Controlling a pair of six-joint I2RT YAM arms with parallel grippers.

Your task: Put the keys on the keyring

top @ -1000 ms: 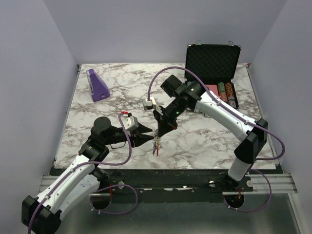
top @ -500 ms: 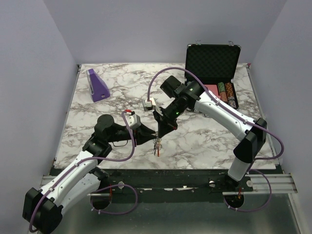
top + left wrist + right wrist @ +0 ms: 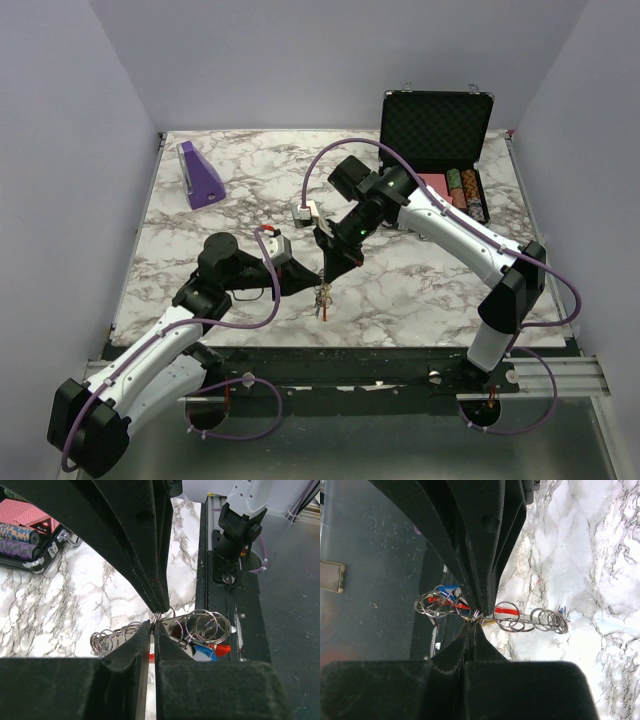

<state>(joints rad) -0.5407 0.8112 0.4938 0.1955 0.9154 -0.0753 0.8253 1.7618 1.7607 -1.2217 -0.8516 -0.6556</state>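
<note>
Keyring bunch (image 3: pixel 320 297) of thin metal rings and red strip hangs above the marble counter (image 3: pixel 430 285) near its front edge, clamped in the closed right tool (image 3: pixel 472 625); left tool (image 3: pixel 152 629) meets it from the left, nearly closed, grip uncertain.

The keyring (image 3: pixel 320 299) is suspended above the front edge of the counter (image 3: pixel 420 290), pinched at the tips of the right hand (image 3: pixel 326 281) and hanging toward 6 o'clock. It carries several thin metal rings (image 3: pixel 507 616) and a red straight piece (image 3: pixel 504 611). Blue-headed keys (image 3: pixel 204 654) sit among the rings.
</note>
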